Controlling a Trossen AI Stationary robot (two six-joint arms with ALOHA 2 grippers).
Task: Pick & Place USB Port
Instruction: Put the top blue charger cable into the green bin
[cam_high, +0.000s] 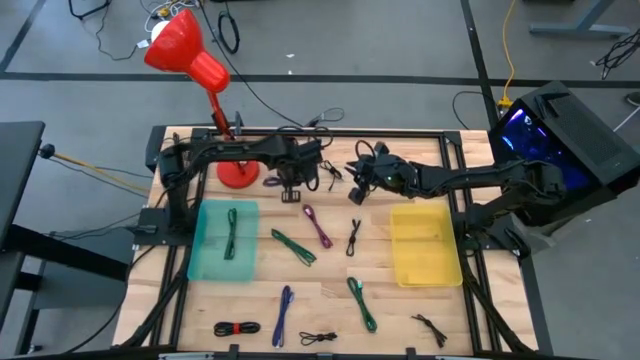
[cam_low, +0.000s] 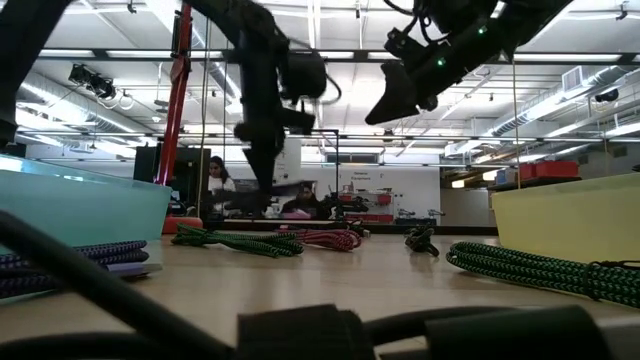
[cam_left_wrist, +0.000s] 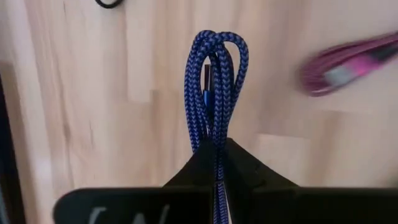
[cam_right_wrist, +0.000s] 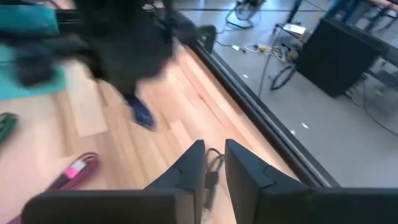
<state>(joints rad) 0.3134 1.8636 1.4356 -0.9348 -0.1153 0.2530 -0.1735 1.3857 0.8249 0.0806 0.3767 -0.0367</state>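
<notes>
A blue braided USB cable (cam_left_wrist: 214, 93), folded into a tight bundle of loops, was pinched at one end between the fingers of the left end effector (cam_left_wrist: 217, 163), a metal plug showing between its strands. It hung above the bare wood of the table (cam_left_wrist: 93, 112), near the back edge. The right end effector (cam_right_wrist: 211, 165) hung empty above a thin black cable (cam_right_wrist: 211, 177).
</notes>
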